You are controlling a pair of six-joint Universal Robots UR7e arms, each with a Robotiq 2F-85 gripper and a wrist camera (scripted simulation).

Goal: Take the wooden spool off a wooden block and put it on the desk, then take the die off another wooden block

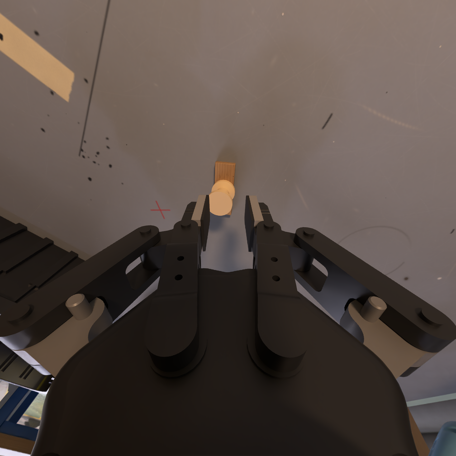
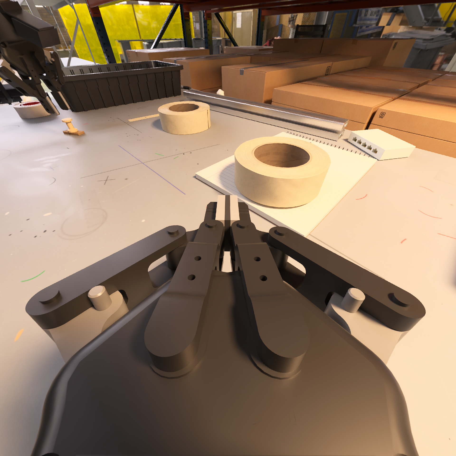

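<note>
Two pincers: one was over the spool and the other was far off to the side, so the left arm was much the nearer.
Red cross (image 1: pixel 160 210): a mark on the worktop (image 1: pixel 320 98), left of the left pincer's tips and apart from the spool.
Left pincer (image 1: pixel 227 209): spread and empty, looking steeply down; its jaws stood on either side of the spool's line without touching it.
Wooden spool (image 1: pixel 221 197): it stood upright on the wooden block (image 1: pixel 224 171), long axis vertical, its top disc facing the camera and lying toward the left finger (image 1: pixel 202 209) rather than midway in the gap.
Block's lie: flat on the worktop, its long side running away from the pincer.
Coming move, as I judge it: a small shift left to centre the gap, then a drop so the pads meet the narrow waist.
Right pincer (image 2: pixel 227 207): pressed together on nothing, low over the worktop beside a notepad (image 2: pixel 345 187) bearing a tape roll (image 2: pixel 281 172).
Spool from the right: small and distant at far left (image 2: pixel 69 125), under the left pincer (image 2: pixel 53 103).
Die: not in either view.
</note>
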